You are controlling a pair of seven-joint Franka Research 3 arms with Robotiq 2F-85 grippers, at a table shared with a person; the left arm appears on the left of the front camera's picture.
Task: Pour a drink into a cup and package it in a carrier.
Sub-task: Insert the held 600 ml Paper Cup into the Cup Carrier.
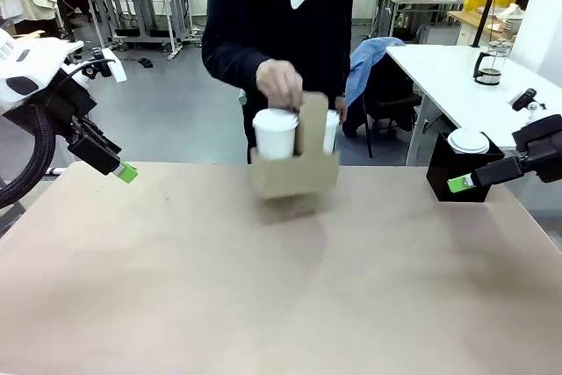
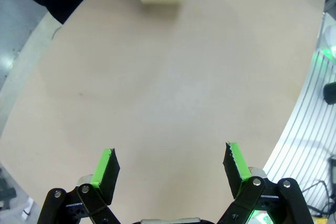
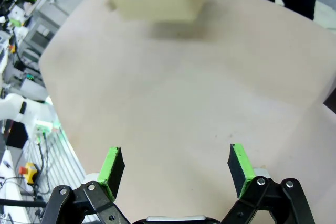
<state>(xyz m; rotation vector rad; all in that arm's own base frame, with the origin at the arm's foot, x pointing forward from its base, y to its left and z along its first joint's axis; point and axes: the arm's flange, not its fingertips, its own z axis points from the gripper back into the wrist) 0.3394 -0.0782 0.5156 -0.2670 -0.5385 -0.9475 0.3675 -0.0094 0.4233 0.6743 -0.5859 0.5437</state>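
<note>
Hands of the robot: left hand [image 1: 126, 171] at 9 o'clock and right hand [image 1: 457, 183] at 3 o'clock, both released, nothing grasped, held above the tan desk [image 1: 281, 305]. Small brown cardboard carrier [image 1: 295, 169] is located at 12 o'clock, lifted off the desk by the person's hand [image 1: 279, 83]. Tall white lidded paper cup [image 1: 275, 133] is seated in its left slot.
</note>
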